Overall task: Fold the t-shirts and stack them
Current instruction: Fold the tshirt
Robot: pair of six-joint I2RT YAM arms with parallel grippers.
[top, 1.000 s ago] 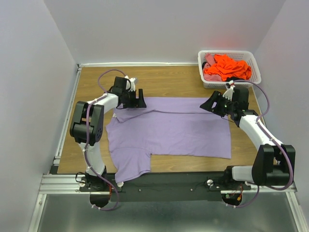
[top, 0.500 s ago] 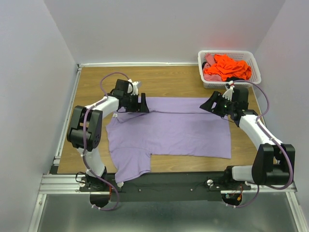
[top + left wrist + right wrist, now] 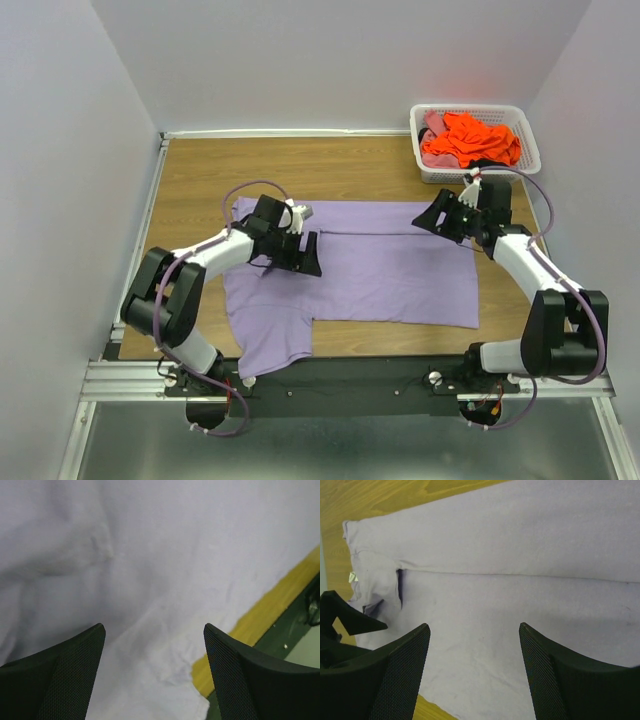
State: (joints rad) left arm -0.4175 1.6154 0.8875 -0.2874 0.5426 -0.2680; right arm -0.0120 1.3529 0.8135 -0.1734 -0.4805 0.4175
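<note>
Lavender t-shirt (image 3: pixel 380 265) spread flat on tabletop (image 3: pixel 330 165) — left fingers (image 3: pixel 60 675) parted over its 9 o'clock side, right fingers (image 3: pixel 555 680) parted at 2 o'clock — gripping nothing.

The top camera sits above and behind me, looking down over the whole surface (image 3: pixel 200 170). My left wrist camera peers between its fingers (image 3: pixel 55 680), very near the lavender shirt (image 3: pixel 160 555). My right wrist camera sits farther off, facing across it toward my left side. All three views share that shirt.
</note>
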